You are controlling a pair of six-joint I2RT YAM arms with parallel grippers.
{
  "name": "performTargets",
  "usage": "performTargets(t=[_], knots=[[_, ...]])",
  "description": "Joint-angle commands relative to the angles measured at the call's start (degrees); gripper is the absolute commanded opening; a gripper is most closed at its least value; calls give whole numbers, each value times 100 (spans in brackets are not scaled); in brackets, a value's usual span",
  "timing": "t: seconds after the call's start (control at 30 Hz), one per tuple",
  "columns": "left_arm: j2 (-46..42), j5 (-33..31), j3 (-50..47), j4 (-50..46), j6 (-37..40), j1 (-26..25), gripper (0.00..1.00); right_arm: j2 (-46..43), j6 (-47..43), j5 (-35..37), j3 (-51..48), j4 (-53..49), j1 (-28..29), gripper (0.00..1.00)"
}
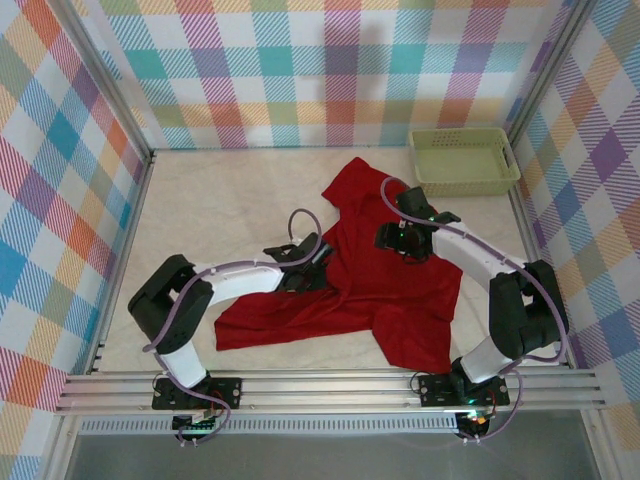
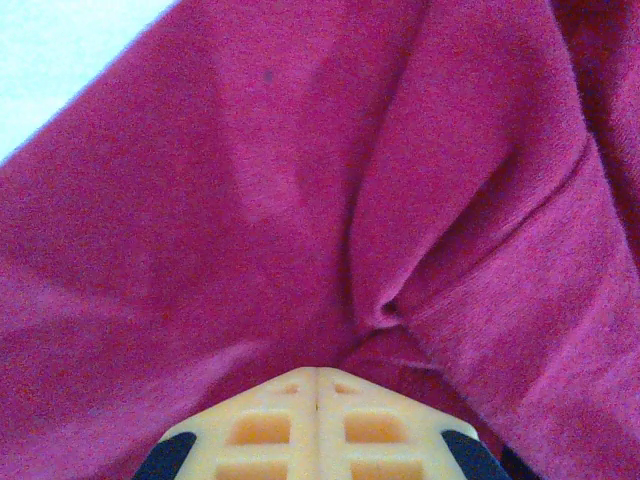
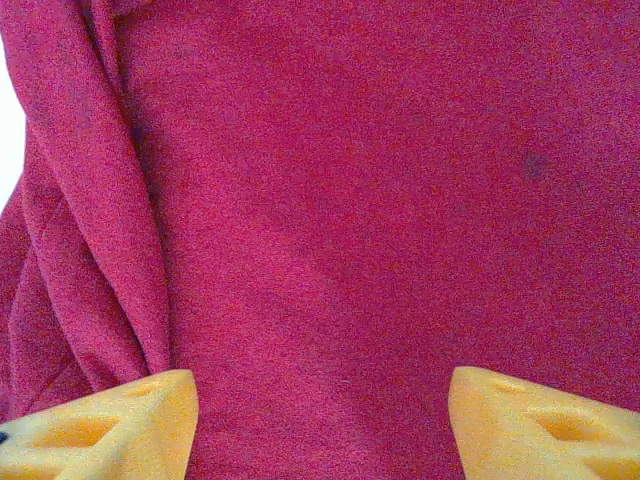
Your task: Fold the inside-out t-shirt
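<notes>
The inside-out t-shirt (image 1: 385, 285) is a deep-red cloth lying crumpled across the middle and right of the table. Part of it reaches back towards the basket. My left gripper (image 1: 316, 266) rests at the shirt's left edge. In the left wrist view its yellow fingers (image 2: 318, 372) are pressed together, and folds of the t-shirt (image 2: 250, 180) pucker in towards their tips. My right gripper (image 1: 402, 244) hovers low over the shirt's upper middle. In the right wrist view it (image 3: 322, 382) stands open, with smooth red cloth (image 3: 380, 200) lying between the two tips.
A pale green plastic basket (image 1: 462, 160) stands at the back right corner. Plaid walls close in the table on three sides. Bare pale tabletop (image 1: 220, 200) lies to the left and behind the shirt. A metal rail (image 1: 320, 385) runs along the near edge.
</notes>
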Motion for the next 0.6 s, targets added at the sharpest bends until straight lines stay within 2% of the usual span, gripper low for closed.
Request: performTargets(t=[0.0,0.1,0.2,0.3,0.57], knots=[[-495,-499,-219,-72,-30,-57,0,-10,-381,-202,236,79,103,67],[-700,-641,-429,-33,-127,-31,0,-184,-1089,-212,393,281,765,73],[-980,-589,-836,203,-408,94,0,196,-1454,-351,774,54,1322,70],[-1301,-461,-1379,750,-689,202,8,708,-1633,-277,1056,-95,1746,66],[-1474,-327,-1878,1101,-980,225,19,1590,-1510,-63,1540,-425,2146,64]])
